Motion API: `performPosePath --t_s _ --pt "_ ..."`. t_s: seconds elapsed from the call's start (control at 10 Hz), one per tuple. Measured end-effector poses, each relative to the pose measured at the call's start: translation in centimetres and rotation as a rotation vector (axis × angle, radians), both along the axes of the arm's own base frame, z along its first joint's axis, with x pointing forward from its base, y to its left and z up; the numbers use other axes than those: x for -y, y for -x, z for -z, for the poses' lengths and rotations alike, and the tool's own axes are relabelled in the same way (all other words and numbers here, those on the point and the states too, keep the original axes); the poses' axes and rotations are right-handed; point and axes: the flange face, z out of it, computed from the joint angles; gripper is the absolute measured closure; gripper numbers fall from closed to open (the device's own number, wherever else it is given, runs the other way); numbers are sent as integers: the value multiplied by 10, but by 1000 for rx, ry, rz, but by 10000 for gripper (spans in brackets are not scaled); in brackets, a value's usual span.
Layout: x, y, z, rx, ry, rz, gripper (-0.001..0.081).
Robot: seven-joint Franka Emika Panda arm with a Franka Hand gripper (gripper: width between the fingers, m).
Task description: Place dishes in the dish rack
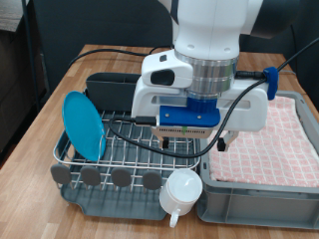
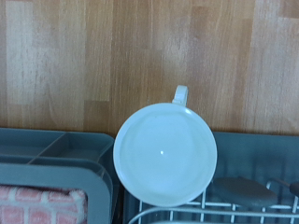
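Note:
The light-blue plate (image 1: 84, 124) stands on edge in the dish rack (image 1: 120, 151) at the exterior view's left. The white cup (image 1: 181, 189) sits at the rack's front corner beside the grey bin, with its handle (image 2: 179, 93) pointing out over the table. The wrist view looks straight down on the cup (image 2: 166, 154). My gripper (image 1: 189, 139) hangs over the rack, above and behind the cup, with its fingers showing below the blue camera mount. No fingers show in the wrist view. A dull oval shape (image 2: 245, 190) lies on the wires; I cannot tell if it is the spoon.
A grey bin lined with pink checked cloth (image 1: 269, 139) stands against the rack on the exterior view's right. A dark caddy (image 1: 108, 85) sits at the rack's back. Round grey discs (image 1: 105, 176) line the rack's front. The wooden table (image 2: 93, 56) lies around them.

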Motion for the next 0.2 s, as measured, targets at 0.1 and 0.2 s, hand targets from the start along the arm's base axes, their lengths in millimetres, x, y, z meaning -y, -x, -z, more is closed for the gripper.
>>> performPosePath --t_s 0.1,0.2 --pt "-2 2 -9 1 5 2 4" --pt "-4 4 -16 0 9 2 4"
